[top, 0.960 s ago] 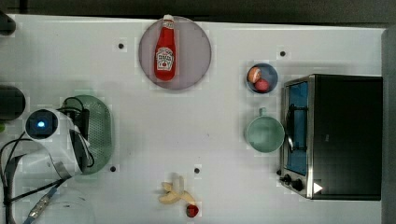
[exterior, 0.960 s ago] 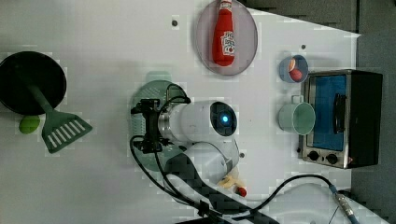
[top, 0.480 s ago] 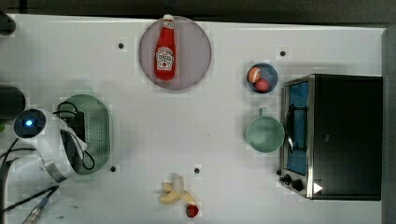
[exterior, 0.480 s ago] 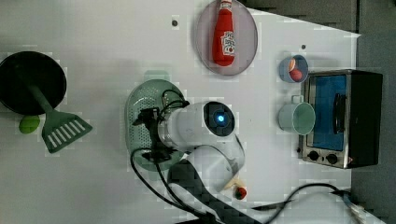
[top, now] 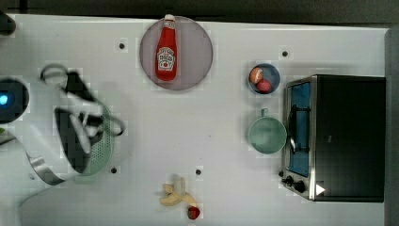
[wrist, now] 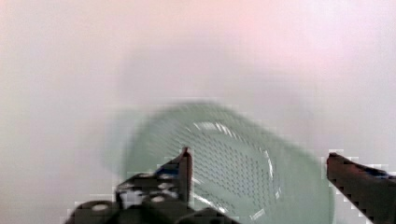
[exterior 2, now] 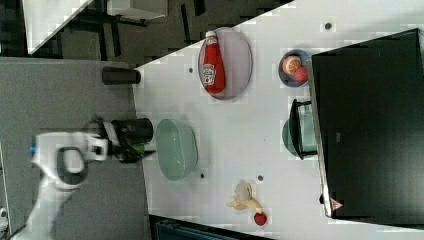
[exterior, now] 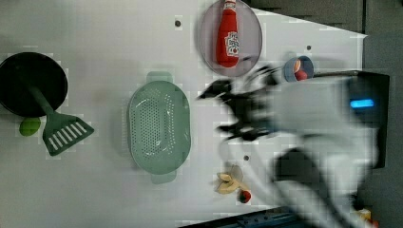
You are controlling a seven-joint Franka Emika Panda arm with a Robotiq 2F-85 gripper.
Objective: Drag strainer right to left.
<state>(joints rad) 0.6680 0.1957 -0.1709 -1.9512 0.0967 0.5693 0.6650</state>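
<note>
Jaws: spread wide, nothing between them; in the wrist view two dark fingers [wrist: 184, 163] well apart, with the perforated bowl beyond them.
Gripper [wrist: 257, 161]: blurred in the top, left and right views; in the right view, out past the table edge, beside a dark cylinder [exterior 2: 131, 131].
Strainer [exterior: 159, 127]: pale mint-green oval, upright on the white table [exterior: 119, 42], dotted inside, tab handles at both ends; in the left view between the spatula and the blurred arm, touching neither. In the top view, partly under the arm at the top view's left [top: 101, 150].
Arm [exterior: 323, 118]: white, smeared by motion, blue light on its body.
Spatula [exterior: 59, 135]: green, slotted, handle resting across a black pan [exterior: 28, 83]; a lime [exterior: 29, 126] just beside it.
Plate [top: 197, 52]: round, grey-pink, with a ketchup bottle [top: 166, 52] lying on it.
Mug [top: 267, 134]: round, mint-green, just beside the toaster oven [top: 348, 136].
Small bowl [top: 264, 79]: blue, holding two fruits.
Banana peel [top: 174, 195]: near the table edge, a strawberry [top: 193, 213] touching it.
</note>
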